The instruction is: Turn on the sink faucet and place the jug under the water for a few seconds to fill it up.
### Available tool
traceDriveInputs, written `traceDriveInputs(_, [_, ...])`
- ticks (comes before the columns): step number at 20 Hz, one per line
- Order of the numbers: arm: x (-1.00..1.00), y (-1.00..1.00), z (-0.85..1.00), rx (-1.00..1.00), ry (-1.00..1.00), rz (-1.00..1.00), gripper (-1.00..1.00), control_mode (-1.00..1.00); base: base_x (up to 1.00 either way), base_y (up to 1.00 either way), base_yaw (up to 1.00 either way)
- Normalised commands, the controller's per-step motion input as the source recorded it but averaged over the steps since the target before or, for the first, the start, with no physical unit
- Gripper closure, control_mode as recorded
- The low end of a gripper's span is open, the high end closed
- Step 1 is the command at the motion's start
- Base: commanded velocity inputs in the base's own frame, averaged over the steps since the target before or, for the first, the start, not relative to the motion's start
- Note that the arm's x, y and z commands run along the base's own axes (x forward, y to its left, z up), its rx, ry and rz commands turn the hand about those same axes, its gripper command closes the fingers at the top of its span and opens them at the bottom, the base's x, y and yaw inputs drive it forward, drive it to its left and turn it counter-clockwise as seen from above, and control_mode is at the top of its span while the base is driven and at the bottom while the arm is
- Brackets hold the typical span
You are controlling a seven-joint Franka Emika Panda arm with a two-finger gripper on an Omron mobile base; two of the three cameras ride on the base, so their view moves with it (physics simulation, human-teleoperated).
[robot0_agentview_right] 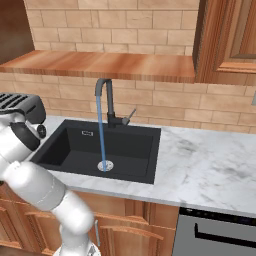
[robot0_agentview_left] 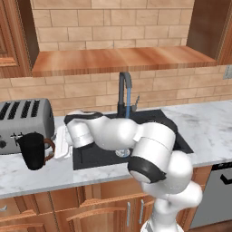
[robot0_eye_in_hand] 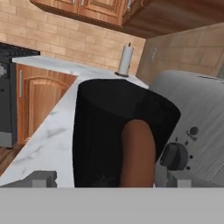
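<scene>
The black jug (robot0_agentview_left: 32, 152) stands on the marble counter left of the sink (robot0_agentview_left: 102, 156), its brown handle (robot0_agentview_left: 49, 149) turned toward my hand. My gripper (robot0_agentview_left: 59, 146) sits level with that handle, open. In the hand view the jug (robot0_eye_in_hand: 105, 131) looms close, with my gripper (robot0_eye_in_hand: 113, 179) open and its fingertips (robot0_eye_in_hand: 41, 178) standing either side of the jug's handle, not closed on it. The dark sink faucet (robot0_agentview_right: 105, 97) arches over the sink (robot0_agentview_right: 75, 145), and a blue stream of water (robot0_agentview_right: 101, 135) falls from the spout to the drain (robot0_agentview_right: 105, 165).
A silver toaster (robot0_agentview_left: 25, 121) stands right behind the jug, close against it in the hand view (robot0_eye_in_hand: 197, 118). A paper towel roll (robot0_eye_in_hand: 126, 60) stands farther along the counter. A wooden shelf (robot0_agentview_left: 122, 59) hangs above the faucet. A dishwasher front (robot0_agentview_right: 220, 235) is at lower right.
</scene>
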Motion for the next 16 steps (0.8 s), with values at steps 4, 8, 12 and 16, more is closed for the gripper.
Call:
traceDriveInputs(4, [0.10, 0.01, -0.05, 0.00, 0.00, 0.00, -1.00, -1.00, 0.00, 0.00, 0.00])
traceDriveInputs(8, [0.12, 0.00, -0.10, 0.00, 0.00, 0.00, -1.00, -1.00, 0.00, 0.00, 0.00])
traceDriveInputs(12, [0.19, 0.00, -0.13, 0.00, 0.00, 0.00, -1.00, -1.00, 0.00, 0.00, 0.00])
traceDriveInputs(16, [0.16, 0.01, -0.22, 0.00, 0.00, 0.01, -1.00, -1.00, 0.00, 0.00, 0.00])
